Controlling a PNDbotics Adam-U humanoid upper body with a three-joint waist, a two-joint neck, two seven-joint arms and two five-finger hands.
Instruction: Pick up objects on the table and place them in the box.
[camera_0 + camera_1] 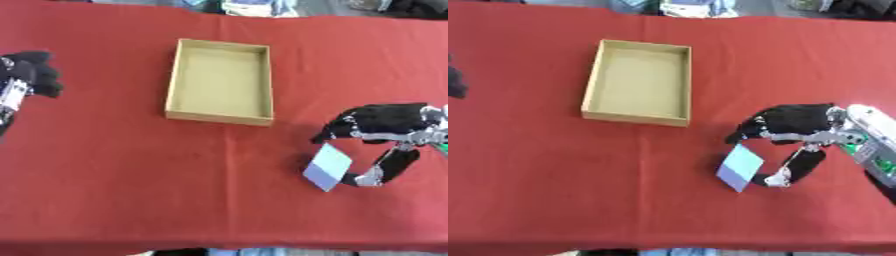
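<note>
A: Where is the thing to be picked up, and which hand has it?

B: A pale blue-white cube sits at about 4 o'clock on the red surface (131, 175). The right hand (385, 125) is on it: the fingers (337, 131) curl down over its upper edge and the thumb (385, 170) comes round below at its lower right corner, so the cube looks pinched between them, tilted up off the cloth.

A: And its long axis?

B: None, its sides being equal; it sits slanted.

A: Where does the box lie from there?

B: The box (219, 116) is at roughly 11 o'clock from the cube, well apart from it, an open shallow tray of tan cardboard with low walls, nearly square. The right hand is plainly the nearer one; I judge the coming move a lift and a carry up-left over the near wall.

A: The other hand?

B: The left hand (33, 72) rests idle at 9 o'clock by the edge, fingers open, holding nothing.

A: Textures?

B: Cloth matte and slightly creased; cube smooth; hand black with silver joints
</note>
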